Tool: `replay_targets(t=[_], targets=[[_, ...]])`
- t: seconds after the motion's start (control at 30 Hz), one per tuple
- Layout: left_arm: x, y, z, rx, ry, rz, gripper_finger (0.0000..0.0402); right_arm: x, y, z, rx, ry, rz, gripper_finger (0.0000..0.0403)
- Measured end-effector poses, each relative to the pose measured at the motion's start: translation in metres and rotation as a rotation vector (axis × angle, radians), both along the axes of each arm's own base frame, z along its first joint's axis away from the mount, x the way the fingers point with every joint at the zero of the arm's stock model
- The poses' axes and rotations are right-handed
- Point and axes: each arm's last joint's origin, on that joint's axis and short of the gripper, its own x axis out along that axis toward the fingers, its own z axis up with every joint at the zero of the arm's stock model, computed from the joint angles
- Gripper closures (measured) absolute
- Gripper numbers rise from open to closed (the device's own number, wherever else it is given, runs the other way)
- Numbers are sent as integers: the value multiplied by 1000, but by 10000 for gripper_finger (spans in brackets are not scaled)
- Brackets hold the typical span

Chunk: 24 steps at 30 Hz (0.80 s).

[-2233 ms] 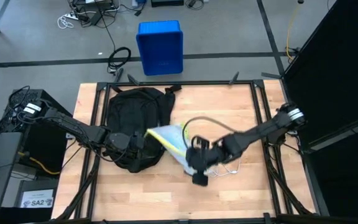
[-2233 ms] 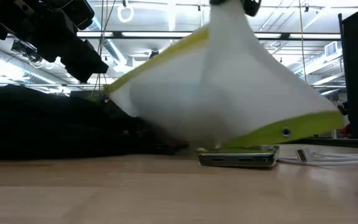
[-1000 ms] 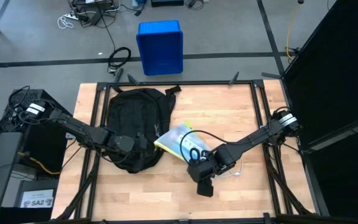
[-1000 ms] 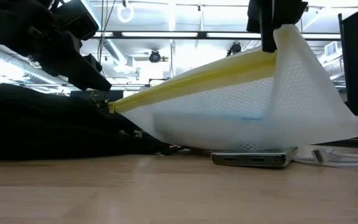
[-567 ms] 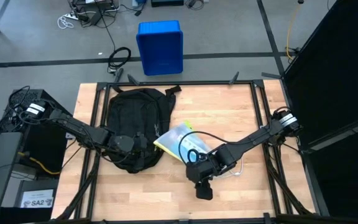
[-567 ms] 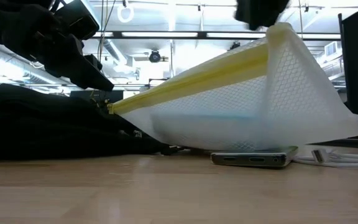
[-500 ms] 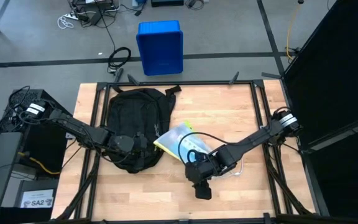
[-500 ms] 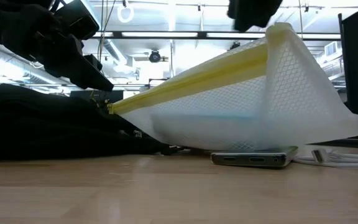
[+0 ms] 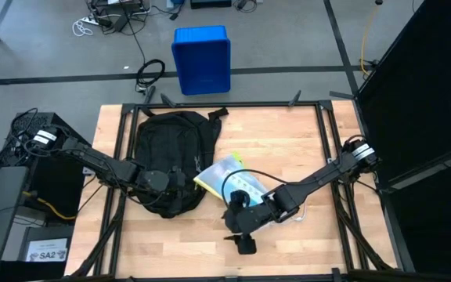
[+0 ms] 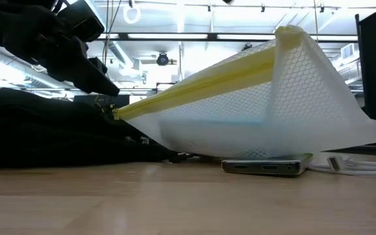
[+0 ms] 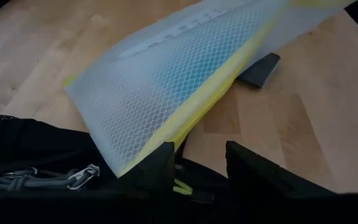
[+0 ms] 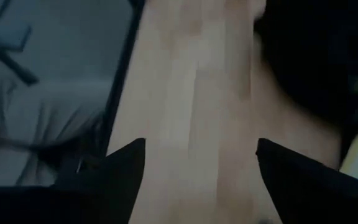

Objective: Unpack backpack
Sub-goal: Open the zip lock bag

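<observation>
Backpack (image 9: 170,159) lay at the table's (image 9: 304,149) left end. You had a white mesh pouch (image 9: 227,178) mostly out, one end resting on the backpack's opening, beside a flat dark device (image 10: 263,167) and white cable (image 10: 344,166). Right gripper (image 9: 236,222), just beside the pouch, stood released and empty. Left gripper (image 11: 194,169) stood open and empty just above the backpack. Contents left inside were hidden.
</observation>
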Motion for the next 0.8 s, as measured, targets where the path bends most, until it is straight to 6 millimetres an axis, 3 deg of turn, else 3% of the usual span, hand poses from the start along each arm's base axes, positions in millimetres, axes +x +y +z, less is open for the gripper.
replay_targets(t=[0.17,0.33,0.63,0.8], targets=[[0,1,0,24,-7,41,273,11,-5,11,-33,-154,-29,101],[-1,2,-2,-14,16,77,273,18,-14,14,-18,-196,-60,116],[-7,9,-12,26,133,103,273,15,-21,-25,-11,-183,-82,162],[-7,12,-13,131,134,169,273,15,-22,-33,16,-225,-87,182]])
